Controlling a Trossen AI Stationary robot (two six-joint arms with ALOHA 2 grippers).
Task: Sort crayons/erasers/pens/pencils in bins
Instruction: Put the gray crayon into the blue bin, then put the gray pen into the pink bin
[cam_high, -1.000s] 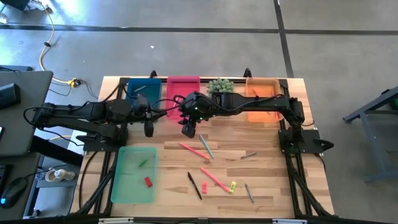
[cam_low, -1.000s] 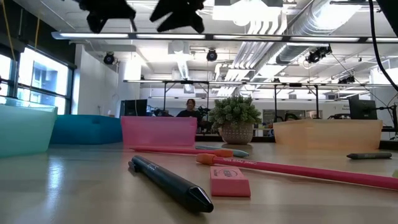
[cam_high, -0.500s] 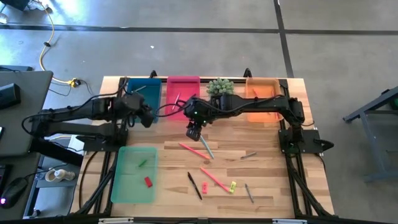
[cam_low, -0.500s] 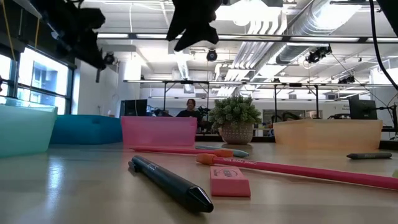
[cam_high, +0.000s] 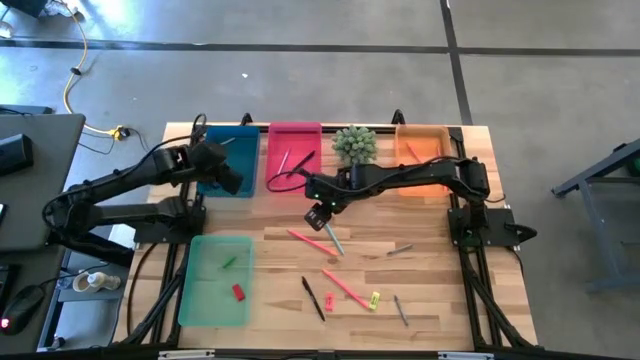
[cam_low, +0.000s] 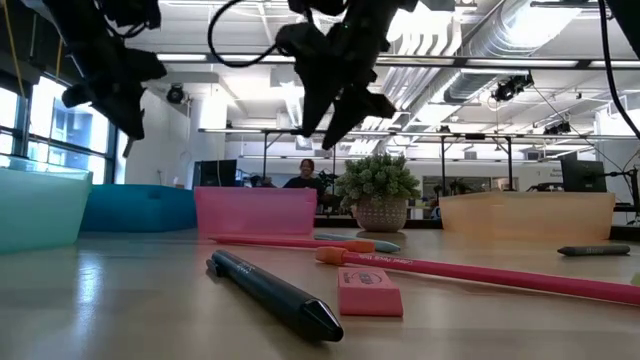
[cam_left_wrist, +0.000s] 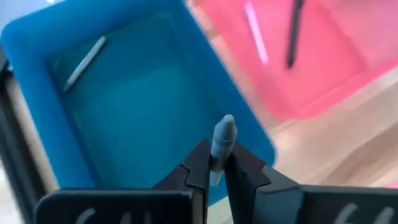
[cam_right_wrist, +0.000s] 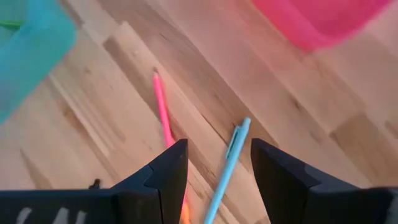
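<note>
Over the blue bin (cam_high: 231, 160) at the far left of the bench (cam_high: 420, 290), the left gripper (cam_left_wrist: 214, 167) has its jaws clenched on a short grey crayon (cam_left_wrist: 221, 142), whose rounded tip sticks up between the fingers; inside that bin a pale grey stick (cam_left_wrist: 84, 60) lies against the far wall. Next to it along the far edge sit the pink bin (cam_high: 294, 152), which holds a pale stick and a dark pen (cam_left_wrist: 295, 32), then a small potted plant (cam_high: 354, 143) and the orange bin (cam_high: 421, 150). The right gripper (cam_right_wrist: 219, 163) hangs just in front of the pink bin with its jaws released, and between them, down on the wood, lie a light blue pen (cam_right_wrist: 227, 163) and a long pink pencil (cam_right_wrist: 164, 124) close side by side. The larger pale-green bin (cam_high: 215, 281) sits at the near left and holds a green stick (cam_high: 229, 263) and a red eraser (cam_high: 238, 292). Scattered across the near middle of the bench are a black pen (cam_high: 313, 298), a second pink pencil (cam_high: 345, 287), a small red eraser (cam_high: 329, 301), a yellow eraser (cam_high: 374, 298) touching the pencil's end, and two grey sticks (cam_high: 400, 309) off to the right. Seen from bench height, the black pen and the red eraser lie nearest, with the pink pencils behind them.
</note>
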